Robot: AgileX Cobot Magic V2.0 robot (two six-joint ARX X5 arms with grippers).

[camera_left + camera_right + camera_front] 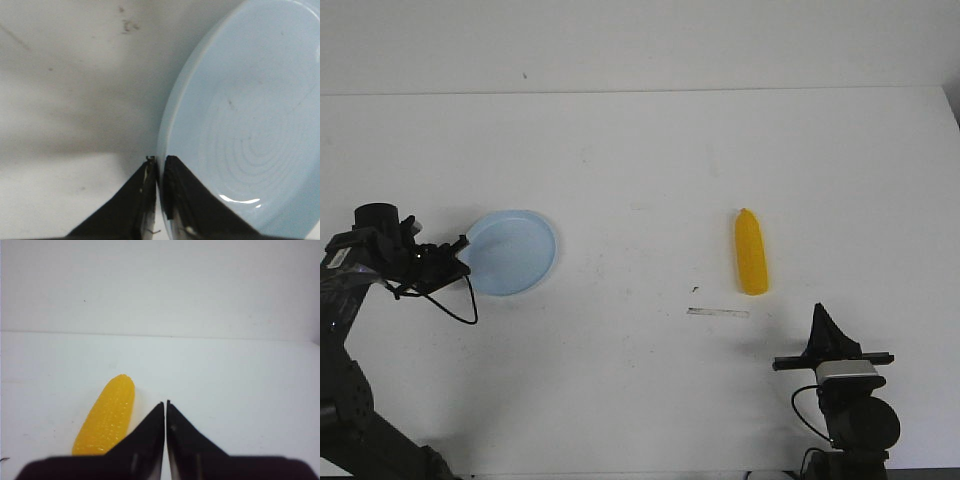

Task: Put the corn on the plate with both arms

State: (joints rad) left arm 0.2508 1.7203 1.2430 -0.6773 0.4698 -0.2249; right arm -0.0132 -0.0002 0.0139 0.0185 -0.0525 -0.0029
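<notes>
From my remote seat I see a white table (640,180) running back to a plain pale wall, scuffed with small grey specks and one short dark streak (717,312) just ahead of the right pincer (819,312). Much is cut off: the left arm's lower links leave the front view's edge, the right arm shows only its wrist camera and base, and both wrist views crop the fingers at the frame's border. The left pincer (160,161) is pinched onto the near rim of the plate (515,250), one black fingertip outside the rim and one inside; the rim itself is visible between them. The plate is round, shallow, pale blue glossy plastic with faint concentric rings, and in the left wrist view only part of it fits. The right pincer has its pointed black tips pressed together, holding nothing. The corn (751,252) lies flat on the table just beyond and a little to the left of those tips, apart from them, bright yellow, pebbled with tiny kernels, tapering away from the pincer. Its near end is clear of the right fingers (150,435) in the front view.
</notes>
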